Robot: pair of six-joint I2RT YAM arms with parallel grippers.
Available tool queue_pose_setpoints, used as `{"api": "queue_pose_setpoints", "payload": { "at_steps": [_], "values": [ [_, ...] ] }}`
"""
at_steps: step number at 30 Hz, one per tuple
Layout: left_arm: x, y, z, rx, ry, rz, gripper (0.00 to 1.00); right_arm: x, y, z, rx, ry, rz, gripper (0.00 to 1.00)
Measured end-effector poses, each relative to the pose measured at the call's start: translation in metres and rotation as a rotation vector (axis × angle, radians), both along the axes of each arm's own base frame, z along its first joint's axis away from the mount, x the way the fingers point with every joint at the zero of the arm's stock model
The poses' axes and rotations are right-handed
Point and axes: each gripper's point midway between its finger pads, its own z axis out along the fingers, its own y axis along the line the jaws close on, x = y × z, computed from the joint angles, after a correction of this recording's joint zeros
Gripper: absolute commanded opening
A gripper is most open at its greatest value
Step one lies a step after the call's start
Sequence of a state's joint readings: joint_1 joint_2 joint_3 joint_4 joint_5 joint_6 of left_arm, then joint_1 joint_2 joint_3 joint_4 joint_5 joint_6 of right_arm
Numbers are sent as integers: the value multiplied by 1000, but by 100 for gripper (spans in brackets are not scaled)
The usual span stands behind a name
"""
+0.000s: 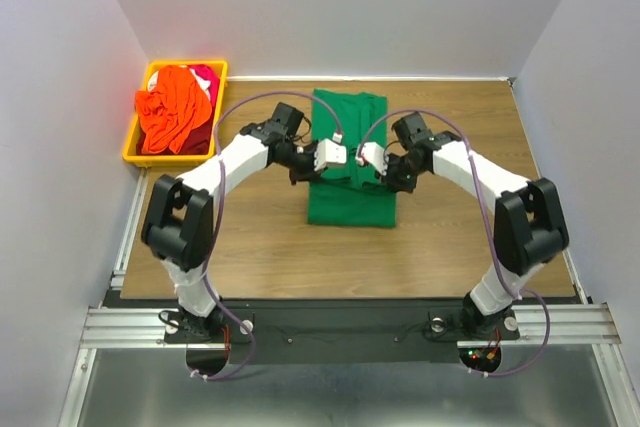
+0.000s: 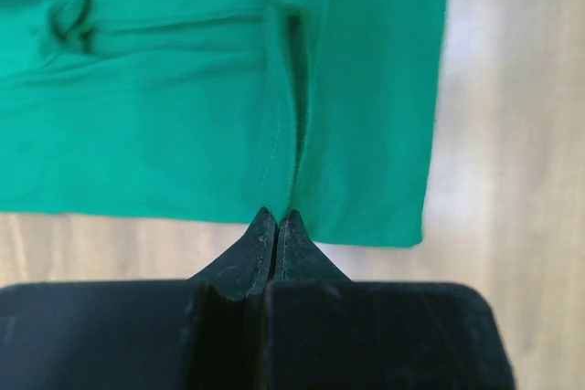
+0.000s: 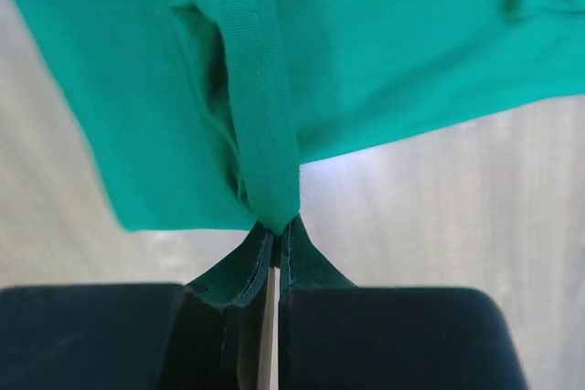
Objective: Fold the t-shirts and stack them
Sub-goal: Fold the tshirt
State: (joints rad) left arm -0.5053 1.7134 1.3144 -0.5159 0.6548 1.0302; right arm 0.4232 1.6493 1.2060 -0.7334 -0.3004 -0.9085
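Left hand pinches green t-shirt at left side, right hand pinches right side, both mid-length; shirt's long axis runs near-to-far on counter.

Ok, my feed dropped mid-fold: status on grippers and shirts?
Left gripper shut on edge of green shirt. Right gripper shut on it too. Orange shirt and red-pink shirt heaped in yellow bin. Nothing blocking.

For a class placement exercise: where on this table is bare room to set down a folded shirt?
Free: wooden table strip between the green cloth t-shirt and near edge; its back-right corner. Crowded: centre, where left end effector and right end effector pinch the shirt; back left, yellow plastic bin.
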Motion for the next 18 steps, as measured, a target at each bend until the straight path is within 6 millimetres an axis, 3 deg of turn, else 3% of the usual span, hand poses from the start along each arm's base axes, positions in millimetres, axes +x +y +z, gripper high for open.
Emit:
{"api": "queue_pose_setpoints", "payload": {
  "at_steps": [5, 9, 10, 11, 13, 14, 15, 16, 18],
  "values": [
    [55, 2, -7, 9, -19, 28, 0, 64, -4, -2, 10, -37, -17, 0],
    [93, 3, -16, 13, -36, 44, 0, 100, -3, -4, 16, -65, -18, 1],
    [100, 3, -19, 15, -38, 49, 6, 111, -3, -8, 16, -72, -19, 1],
    [107, 4, -22, 17, -41, 53, 13, 117, -3, -9, 14, -76, -18, 5],
    [115, 5, -28, 24, -38, 65, 24, 131, -2, -16, 13, -76, -26, 28],
    [123, 6, -32, 28, -37, 80, 44, 139, -2, -20, 10, -76, -33, 39],
    [127, 6, -35, 30, -33, 90, 51, 145, -1, -22, 8, -78, -37, 49],
    [132, 7, -37, 34, -37, 102, 52, 150, -1, -24, 5, -79, -50, 60],
    [142, 10, -41, 34, -38, 145, 54, 155, -3, -27, 6, -76, -69, 61]
  ]
}}
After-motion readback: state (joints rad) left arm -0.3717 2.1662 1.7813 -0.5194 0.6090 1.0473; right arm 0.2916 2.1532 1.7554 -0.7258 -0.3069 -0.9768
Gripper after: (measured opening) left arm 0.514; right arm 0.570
